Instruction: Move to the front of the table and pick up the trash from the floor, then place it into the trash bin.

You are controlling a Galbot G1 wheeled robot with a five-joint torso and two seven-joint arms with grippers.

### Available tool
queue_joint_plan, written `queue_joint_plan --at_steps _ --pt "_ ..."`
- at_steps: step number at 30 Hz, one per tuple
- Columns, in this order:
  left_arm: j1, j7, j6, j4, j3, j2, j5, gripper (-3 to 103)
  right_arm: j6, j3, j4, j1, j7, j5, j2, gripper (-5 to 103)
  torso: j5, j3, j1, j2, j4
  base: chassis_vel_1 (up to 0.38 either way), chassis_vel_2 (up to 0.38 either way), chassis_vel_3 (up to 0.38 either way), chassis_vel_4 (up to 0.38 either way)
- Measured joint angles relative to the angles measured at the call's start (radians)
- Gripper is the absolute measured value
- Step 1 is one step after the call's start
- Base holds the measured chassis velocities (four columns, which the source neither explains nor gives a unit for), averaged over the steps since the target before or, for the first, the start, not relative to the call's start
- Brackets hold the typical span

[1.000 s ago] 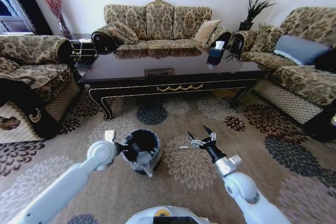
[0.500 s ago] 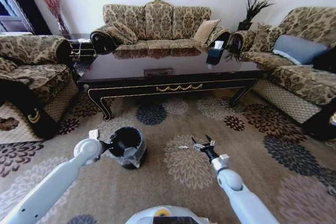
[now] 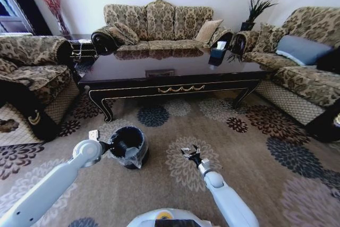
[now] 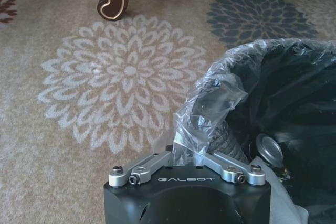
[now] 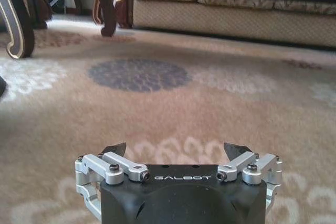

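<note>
Crinkled clear liner folded over rim of one round black trash bin [image 3: 127,144], standing on patterned beige floor [image 3: 175,184] before glossy dark table [image 3: 175,73]. Left gripper [image 4: 186,150] pinches liner at rim. Right gripper [image 3: 189,154], fingers spread wide, low over carpet beside one tiny pale scrap [image 3: 185,150].

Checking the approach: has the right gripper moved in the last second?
Yes. The right gripper has dropped lower and shifted left toward the trash bin, away from the table.
</note>
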Motion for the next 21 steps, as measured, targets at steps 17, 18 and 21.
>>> queue_joint_plan --at_steps 17,18,21 --pt "0.012 -0.007 0.000 -0.037 0.008 0.004 0.002 0 0.030 0.017 -0.317 0.177 -0.037 0.021 0.076 100 0.0001 0.000 0.000 0.000 -0.0002 0.000 0.000 0.000 0.000" --pt "0.012 -0.007 0.000 -0.037 0.008 0.003 0.003 0 0.031 0.018 -0.328 0.183 -0.038 0.020 0.079 100 0.0002 0.000 0.000 0.000 -0.0002 0.000 0.000 0.000 0.000" --pt "0.009 -0.009 0.000 -0.037 0.012 0.001 0.003 0 0.039 0.020 -0.356 0.198 -0.044 0.020 0.084 100 0.0002 0.000 0.000 0.000 -0.0002 0.000 0.000 0.000 0.000"
